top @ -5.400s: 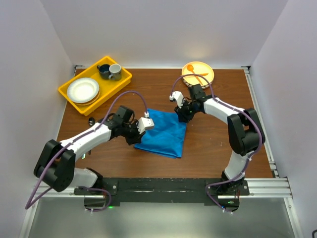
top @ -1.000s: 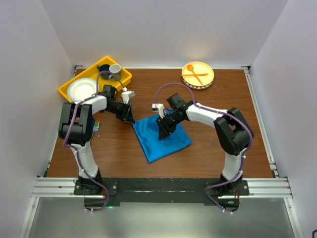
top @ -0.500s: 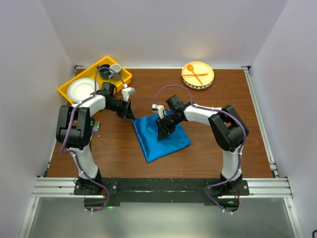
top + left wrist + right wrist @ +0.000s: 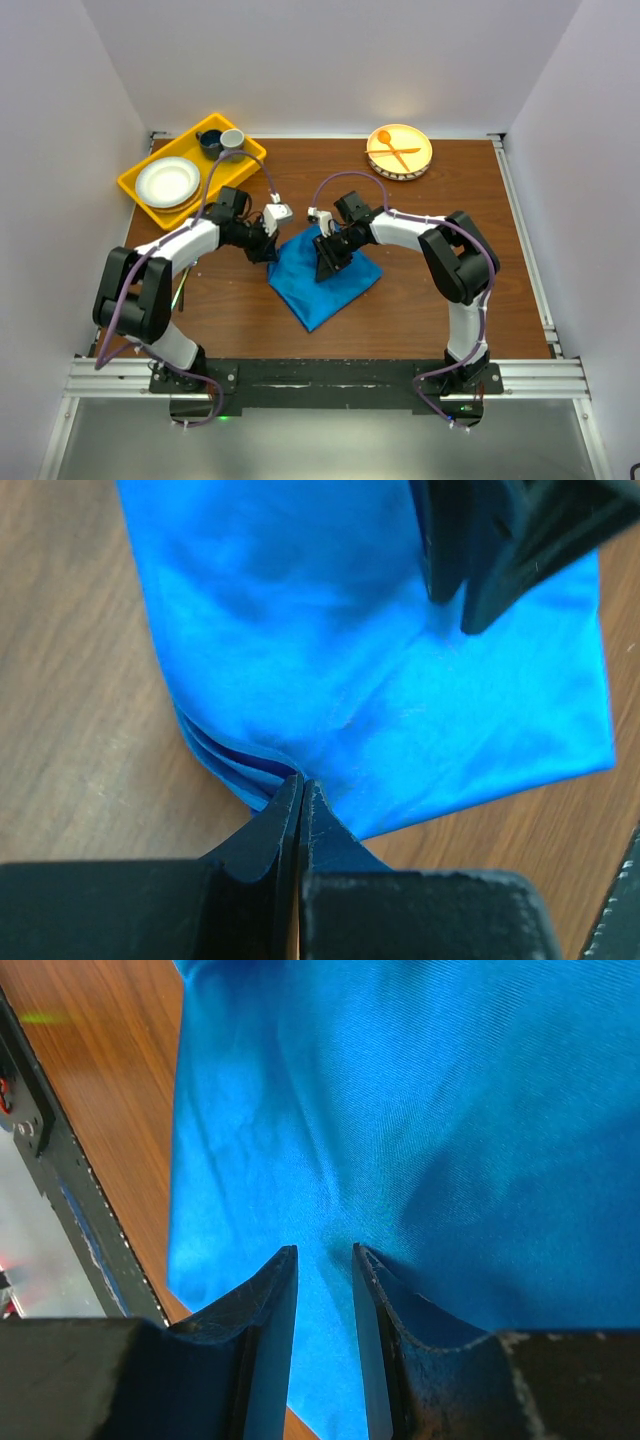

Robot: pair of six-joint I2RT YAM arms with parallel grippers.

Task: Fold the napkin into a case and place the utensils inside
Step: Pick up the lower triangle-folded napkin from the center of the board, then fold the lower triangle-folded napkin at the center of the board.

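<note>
left fingers are pinched tight on the layered near-left corner of the napkin, no gap showing between them. the blue cloth lies folded in the middle of the table, creased, one point towards the arm bases. right fingers are planted on the cloth's middle, a narrow slit between them with blue fabric showing through, wrinkles running in to the tips. the two arms meet over the napkin.
</note>
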